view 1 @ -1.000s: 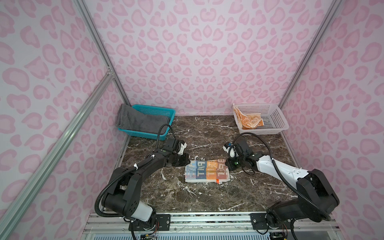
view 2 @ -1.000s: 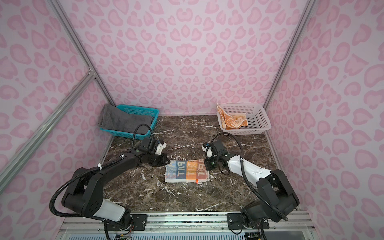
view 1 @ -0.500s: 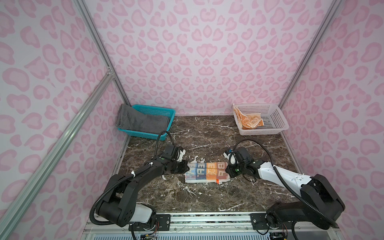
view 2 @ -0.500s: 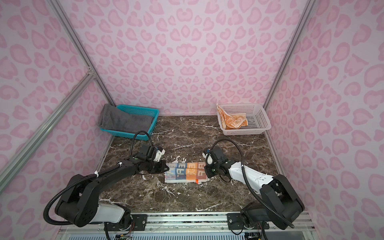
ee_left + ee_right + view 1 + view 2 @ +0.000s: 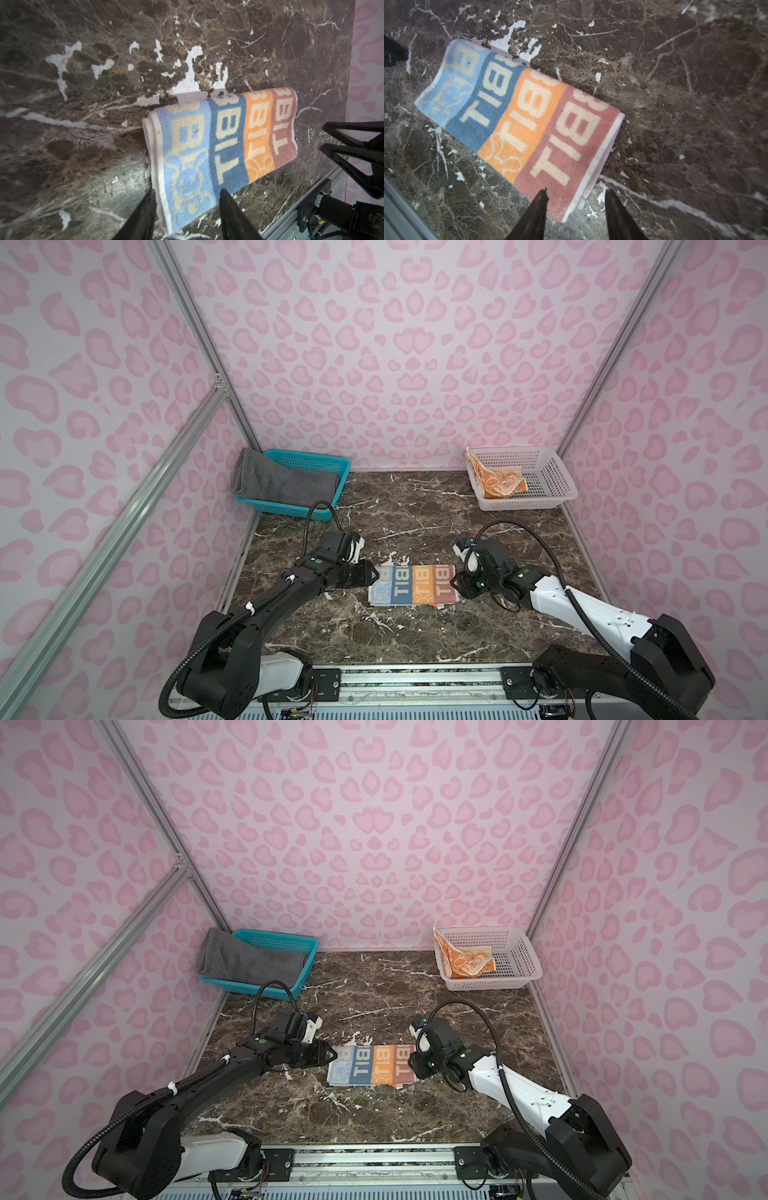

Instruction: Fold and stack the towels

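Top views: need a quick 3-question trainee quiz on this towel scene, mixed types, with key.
1. True or false: the multicolour towel lies folded on the table, with the left tool and right tool open at its two ends.
2. Fill in: the grey towel drapes over the rim of the ___ basket.
3. Where is the orange towel? A) on the table B) in the white basket C) on the grey towel
Key: 1 true; 2 teal basket; 3 B.
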You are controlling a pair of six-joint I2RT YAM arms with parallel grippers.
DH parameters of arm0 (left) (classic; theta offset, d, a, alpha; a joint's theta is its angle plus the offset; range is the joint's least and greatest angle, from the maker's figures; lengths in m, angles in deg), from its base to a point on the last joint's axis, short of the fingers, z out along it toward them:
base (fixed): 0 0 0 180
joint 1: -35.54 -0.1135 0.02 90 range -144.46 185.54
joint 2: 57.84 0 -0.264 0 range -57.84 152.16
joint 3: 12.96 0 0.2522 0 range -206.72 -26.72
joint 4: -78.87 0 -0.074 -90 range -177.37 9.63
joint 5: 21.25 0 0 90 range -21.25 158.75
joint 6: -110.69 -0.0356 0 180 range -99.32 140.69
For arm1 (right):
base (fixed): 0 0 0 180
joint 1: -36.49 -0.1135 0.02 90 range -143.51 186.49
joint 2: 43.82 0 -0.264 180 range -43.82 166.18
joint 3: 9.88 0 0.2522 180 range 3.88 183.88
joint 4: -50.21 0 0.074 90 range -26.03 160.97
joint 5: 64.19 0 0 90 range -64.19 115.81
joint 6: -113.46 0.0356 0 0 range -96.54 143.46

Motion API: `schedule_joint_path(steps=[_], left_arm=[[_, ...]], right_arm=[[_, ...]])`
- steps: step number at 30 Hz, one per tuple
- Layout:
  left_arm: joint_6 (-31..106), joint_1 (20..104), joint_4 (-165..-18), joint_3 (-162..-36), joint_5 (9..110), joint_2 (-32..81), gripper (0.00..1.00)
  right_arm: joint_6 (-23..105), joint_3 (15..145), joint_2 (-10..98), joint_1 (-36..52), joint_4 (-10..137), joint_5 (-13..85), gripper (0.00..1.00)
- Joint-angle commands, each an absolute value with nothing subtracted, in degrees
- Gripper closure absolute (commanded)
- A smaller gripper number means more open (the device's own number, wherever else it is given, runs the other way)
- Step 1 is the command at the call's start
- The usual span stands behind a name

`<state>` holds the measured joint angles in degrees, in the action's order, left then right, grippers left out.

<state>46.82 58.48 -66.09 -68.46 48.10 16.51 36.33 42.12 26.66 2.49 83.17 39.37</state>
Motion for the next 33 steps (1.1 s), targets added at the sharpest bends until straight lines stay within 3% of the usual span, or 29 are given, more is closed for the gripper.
schedule_joint_path(steps=[1, 6, 11, 14, 19, 21, 22, 23, 29, 33], left_arm=[[47.07, 58.39, -65.82, -70.70, 48.14, 18.05, 0.51], [48.97, 58.45, -67.38, -72.36, 48.35, 23.56, 0.63], [49.92, 58.49, -67.01, -73.29, 48.77, 30.13, 0.84], [50.30, 58.45, -67.24, -72.91, 49.40, 32.15, 0.87], [49.60, 58.39, -66.38, -75.07, 49.45, 31.21, 0.74], [49.80, 58.40, -65.35, -76.86, 50.18, 30.21, 0.65], [50.60, 58.42, -64.16, -78.01, 51.74, 29.64, 0.51], [51.78, 58.44, -62.61, -79.29, 54.30, 29.11, 0.45], [57.68, 57.67, -64.43, -82.15, 59.86, 23.68, 0.27], [59.72, 55.58, -64.77, -82.71, 60.97, 20.37, 0.20]], right_arm=[[35.77, 44.19, 29.55, 2.47, 82.90, 40.10, 0.55], [36.17, 48.11, 37.76, 1.97, 84.85, 41.85, 0.58], [37.22, 49.15, 43.04, 1.53, 86.28, 40.46, 0.67], [35.91, 49.54, 43.70, 1.17, 87.39, 39.41, 0.67], [29.54, 51.75, 39.91, -0.28, 87.55, 37.08, 0.50], [25.57, 53.35, 38.53, -2.64, 87.39, 34.44, 0.37], [23.26, 54.18, 38.06, -4.09, 87.34, 32.69, 0.30], [20.93, 55.10, 38.08, -5.78, 87.33, 31.25, 0.25], [10.26, 59.40, 42.31, -13.31, 85.39, 27.40, 0.07], [4.30, 61.59, 46.83, -18.22, 84.11, 25.96, 0.06]])
